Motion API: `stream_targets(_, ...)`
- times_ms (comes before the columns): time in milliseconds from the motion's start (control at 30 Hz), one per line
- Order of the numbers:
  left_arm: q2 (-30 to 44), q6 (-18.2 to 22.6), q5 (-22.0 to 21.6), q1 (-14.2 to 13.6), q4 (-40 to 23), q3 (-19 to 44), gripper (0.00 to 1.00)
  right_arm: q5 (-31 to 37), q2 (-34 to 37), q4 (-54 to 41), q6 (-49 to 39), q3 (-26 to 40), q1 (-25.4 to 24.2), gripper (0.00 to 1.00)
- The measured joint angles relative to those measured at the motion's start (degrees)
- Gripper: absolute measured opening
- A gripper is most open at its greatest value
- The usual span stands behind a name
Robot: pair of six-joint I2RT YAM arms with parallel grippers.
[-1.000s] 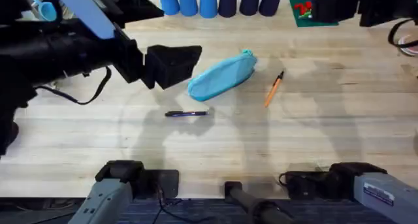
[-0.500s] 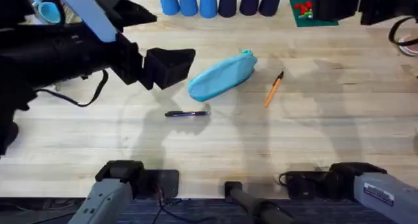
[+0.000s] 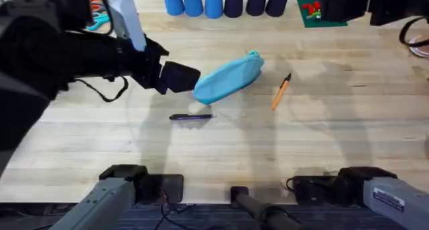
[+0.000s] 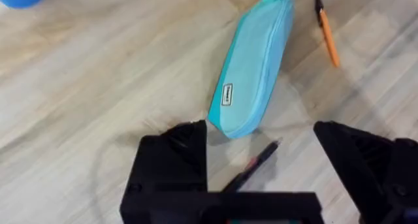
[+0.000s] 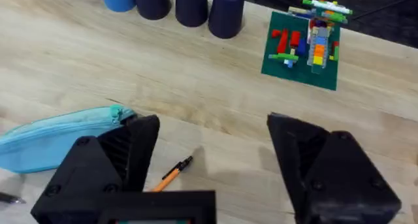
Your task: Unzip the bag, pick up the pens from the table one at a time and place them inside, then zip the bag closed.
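- The light blue soft fabric pencil pouch (image 3: 228, 78) lies on the light wooden butcher-block tabletop (image 3: 322, 143), a little left of the middle, slanting from its nearer left end to its farther right end, where the small teal pull (image 3: 253, 54) sticks out.
- The pouch's zipper looks shut along its length in the left wrist view (image 4: 251, 64).
- The slim dark pen with a reddish section (image 3: 191, 117) lies flat on the table just near of the pouch's left end, apart from it.
- The slim orange pen with a black tip (image 3: 281, 90) lies to the right of the pouch, near it, not touching, black tip pointing far.
- The left arm's black gripper (image 4: 261, 165) hangs over the pouch's left end and the dark pen, jaws spread wide, holding nothing.
- The right arm's black gripper (image 5: 209, 165) is above the table right of the pouch, well beyond the orange pen, jaws wide apart and empty.
- A row of tall blue and dark cups (image 3: 221, 1) stands at the far edge; a green plate with coloured building bricks (image 5: 304, 46) sits to their right.
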Motion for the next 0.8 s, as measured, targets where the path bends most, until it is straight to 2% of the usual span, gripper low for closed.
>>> stream_targets(100,1.82,2.29,0.44,0.0,0.0,-0.94,0.995,0.0,0.0,0.01,0.0,0.02,0.0,0.996)
stream_targets(300,3.72,9.83,1.92,-1.0,0.04,-2.8,0.995,0.0,0.0,0.0,0.0,0.02,0.0,0.996)
stream_targets(433,5.17,12.95,1.95,-1.55,0.38,-3.37,0.995,0.0,0.0,-0.02,0.0,0.02,0.0,0.996)
stream_targets(800,15.95,14.92,2.0,-1.55,4.82,-3.5,0.996,0.0,0.0,-0.02,0.0,0.02,0.0,0.995)
